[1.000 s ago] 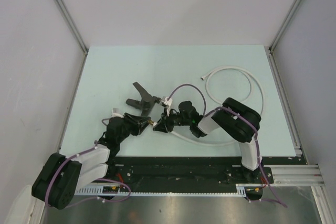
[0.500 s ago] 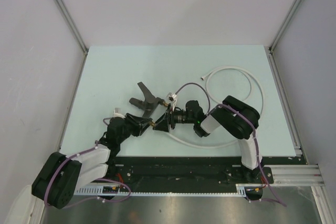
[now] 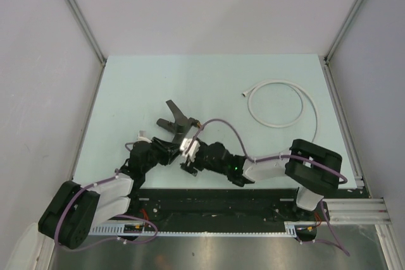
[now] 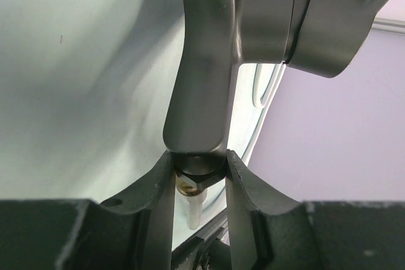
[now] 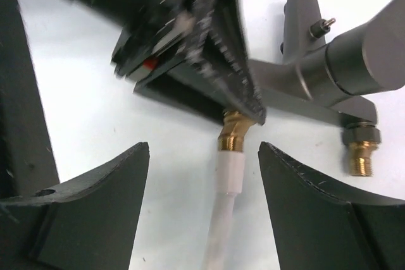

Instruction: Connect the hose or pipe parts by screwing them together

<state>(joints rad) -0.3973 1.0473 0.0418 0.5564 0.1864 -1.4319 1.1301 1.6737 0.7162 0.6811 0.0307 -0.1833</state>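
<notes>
Pale table [image 3: 190,80]; tap [image 4: 202,61] inside left claw [image 4: 199,167]

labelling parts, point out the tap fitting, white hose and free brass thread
tap fitting [image 4: 201,55]: left wrist view, grey stem
white hose [image 5: 228,178]: right wrist view, end sleeve
free brass thread [image 5: 359,160]: right wrist view, threaded tip

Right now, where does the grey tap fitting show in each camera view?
Top external: tap fitting sits left of centre.
Left wrist: tap fitting fills the centre, its base pinched between the fingers.
Right wrist: tap fitting is at the upper right.
Shared landmark: white hose.
</notes>
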